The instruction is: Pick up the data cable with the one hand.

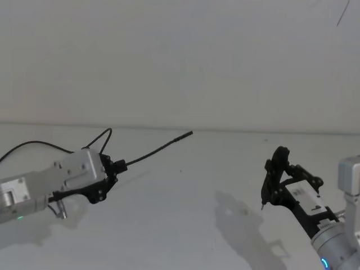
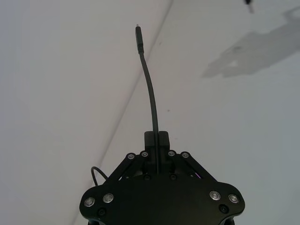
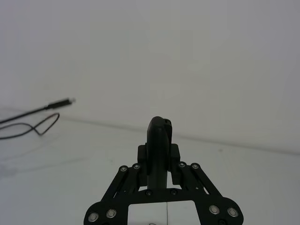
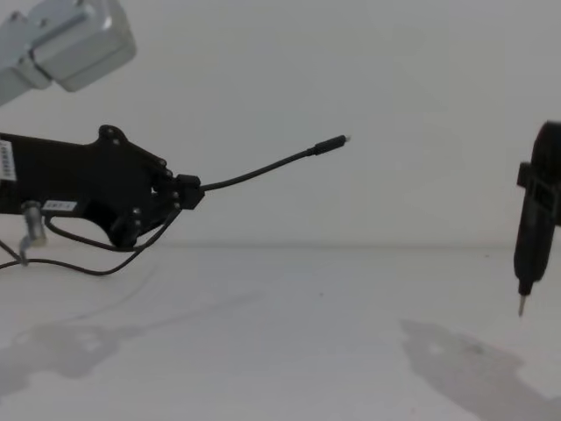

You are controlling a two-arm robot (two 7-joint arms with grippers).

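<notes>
Black data cable (image 1: 157, 148) sits clamped in the left gripper's (image 1: 118, 166) jaws, held clear above the bench (image 1: 185, 225), its long axis running forward-right from them. The right gripper (image 1: 279, 179), well apart, grips a pen-shaped tool (image 4: 535, 219).

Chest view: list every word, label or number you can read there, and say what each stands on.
None can be read.
White sticker on the left gripper, shut on the data cable: print too small to read.
Small white tag lower on that gripper: blurred, unreadable.
Right gripper, holding a pen-shaped tool: no marking visible.
</notes>
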